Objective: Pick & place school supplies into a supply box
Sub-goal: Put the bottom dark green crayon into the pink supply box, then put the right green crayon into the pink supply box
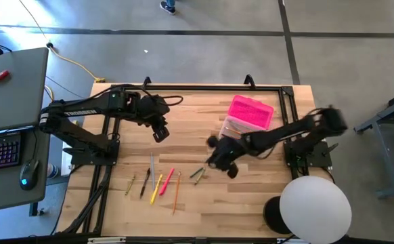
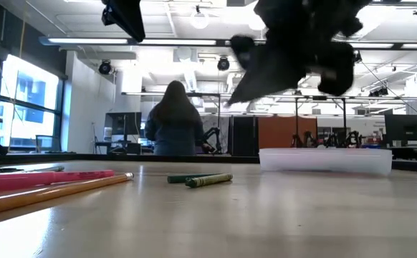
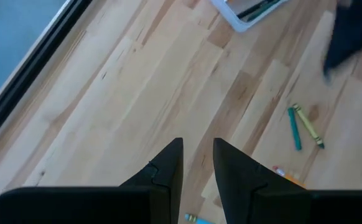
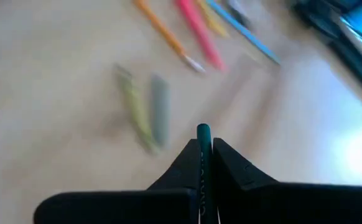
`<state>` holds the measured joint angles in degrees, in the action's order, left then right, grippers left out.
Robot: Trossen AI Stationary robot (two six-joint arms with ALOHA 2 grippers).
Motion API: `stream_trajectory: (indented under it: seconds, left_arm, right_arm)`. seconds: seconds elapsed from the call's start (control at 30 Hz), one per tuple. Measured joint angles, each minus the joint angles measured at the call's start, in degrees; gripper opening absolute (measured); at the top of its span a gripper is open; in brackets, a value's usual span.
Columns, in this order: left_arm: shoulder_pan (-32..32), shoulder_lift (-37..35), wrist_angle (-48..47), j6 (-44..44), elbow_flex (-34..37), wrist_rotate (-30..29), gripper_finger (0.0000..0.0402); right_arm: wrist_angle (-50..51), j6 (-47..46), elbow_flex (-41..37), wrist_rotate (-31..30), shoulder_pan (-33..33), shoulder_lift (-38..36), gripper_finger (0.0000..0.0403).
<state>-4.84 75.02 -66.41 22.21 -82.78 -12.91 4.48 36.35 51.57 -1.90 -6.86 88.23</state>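
School supplies (image 1: pixel 160 183) are lying in a loose row near the table's (image 1: pixel 251 203) front edge, two green crayons (image 1: pixel 198 175) apart beside them. The right gripper (image 4: pixel 205 146), reaching mid-table, is pinching a dark green crayon (image 4: pixel 203 132). The left gripper (image 3: pixel 198 155) is hovering spread. The supply box (image 1: pixel 241 125) is sitting behind, pink lid (image 1: pixel 252 111) alongside.

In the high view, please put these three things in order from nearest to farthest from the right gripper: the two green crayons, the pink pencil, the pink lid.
Right gripper, shut on a green crayon.
1. Two green crayons: just beside it, toward the left arm.
2. Pink lid: toward the table's far edge.
3. Pink pencil: among the supplies beyond the crayons.
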Motion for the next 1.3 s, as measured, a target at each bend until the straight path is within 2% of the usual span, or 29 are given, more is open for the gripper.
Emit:
stream_trajectory:
  seconds: [0.13,0.23,0.4,0.47,0.67,0.8,0.87,1.0,1.17,1.3]
  left_arm:
    - [0.0,-0.3,0.3,2.5,0.0,0.3,0.012]
    - [0.0,-0.2,0.3,3.2,0.0,1.4,0.012]
    - [0.0,-0.2,2.4,3.2,0.0,1.0,0.012]
    - [0.0,-0.2,4.5,3.1,0.0,0.6,0.012]
    - [0.0,-0.2,6.6,2.0,0.0,1.9,0.012]
    - [0.0,-0.2,6.6,2.0,0.0,1.9,0.012]
    - [0.0,-0.2,6.6,2.0,0.0,1.9,0.012]
    - [0.0,-0.2,6.4,2.0,0.0,1.8,0.012]
    - [0.0,-0.2,6.3,1.6,0.0,1.8,0.012]
    - [0.0,-0.2,6.2,1.6,0.0,1.9,0.012]
  right_arm:
    - [6.5,-7.7,-3.8,-15.5,2.7,-8.0,0.0003]
    - [1.5,-12.0,-12.7,-20.5,5.4,-14.0,0.0002]
    - [-24.0,-24.1,-28.7,-20.2,10.4,-18.8,0.0003]
    - [-29.5,-28.8,-32.0,-20.1,11.2,-18.8,0.0003]
    - [-27.5,-37.0,-33.8,-18.6,11.2,-18.4,0.0004]
    - [-24.3,-39.4,-33.8,-22.6,11.2,-18.4,0.0004]
    - [-23.9,-39.5,-33.8,-22.6,11.2,-18.4,0.0007]
    - [-24.2,-43.5,-33.8,-20.7,11.2,-17.6,0.0021]
    - [-24.1,-45.4,-33.8,-23.2,11.2,-13.7,0.0046]
    - [-29.0,-45.4,-33.7,-23.6,11.2,-11.6,0.0066]
